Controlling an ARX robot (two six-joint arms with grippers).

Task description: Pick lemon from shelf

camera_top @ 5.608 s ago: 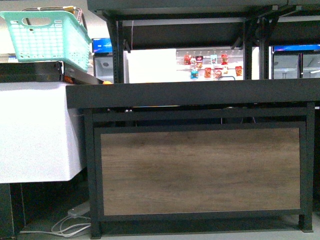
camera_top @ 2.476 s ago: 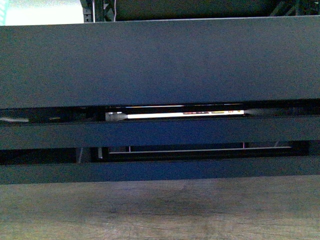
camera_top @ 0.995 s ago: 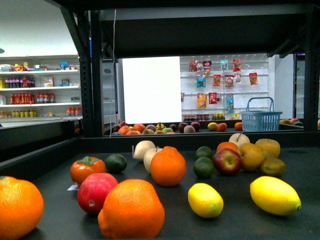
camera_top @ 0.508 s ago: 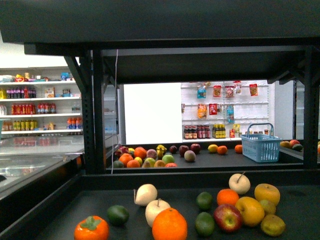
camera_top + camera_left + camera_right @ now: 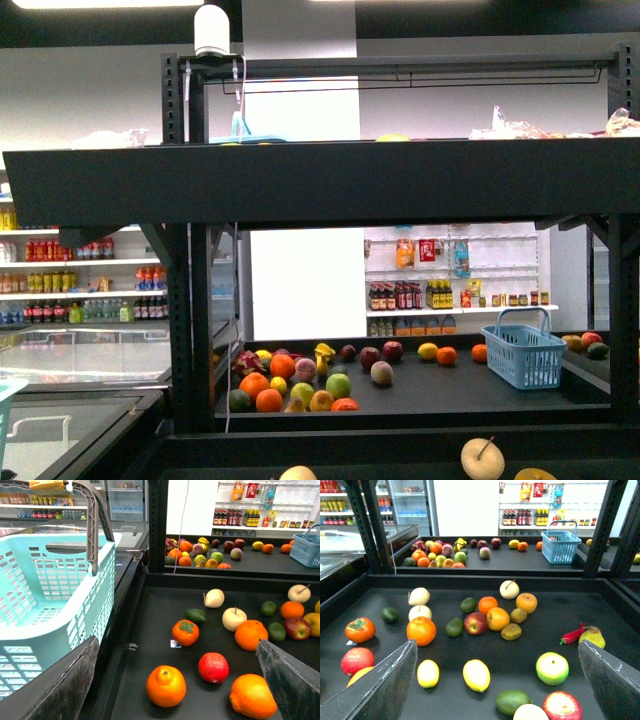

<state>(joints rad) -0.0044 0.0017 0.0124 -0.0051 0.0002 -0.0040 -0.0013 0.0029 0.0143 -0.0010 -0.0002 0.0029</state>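
Looking past the right fingers [image 5: 385, 690], we see them spread wide apart with nothing held, and the gap between them frames the dark tray of the shelf [image 5: 560, 610]. Within that gap, on the tray beneath, lie two lemons. The smaller lemon [image 5: 427, 673] sits close to one finger's inner edge, and the larger lemon [image 5: 476, 675] lies just beside it toward the middle of the gap. The two are apart, and the fingers touch neither. Nearer the other finger sit a green oval fruit [image 5: 513, 701], a green apple [image 5: 552, 668] and a red apple [image 5: 562, 706]. Beyond the fingertips we find a large orange [image 5: 421, 630] among more mixed fruit, and a red chilli [image 5: 572, 634] lies further out on the second finger's side.

Our left fingers [image 5: 60, 690] are likewise wide apart and grip nothing. A stemmed orange [image 5: 166, 686] and a red fruit [image 5: 213, 667] lie on the tray inside their gap. A teal basket [image 5: 50, 595] stands outside the gap, beside one finger and next to the tray's edge.

Farther off, well beyond both pairs of fingers, a second dark tray carries a cluster of fruit and a blue basket [image 5: 525, 350]. Behind it we make out white wall shelves [image 5: 80, 290] lined with bottles.
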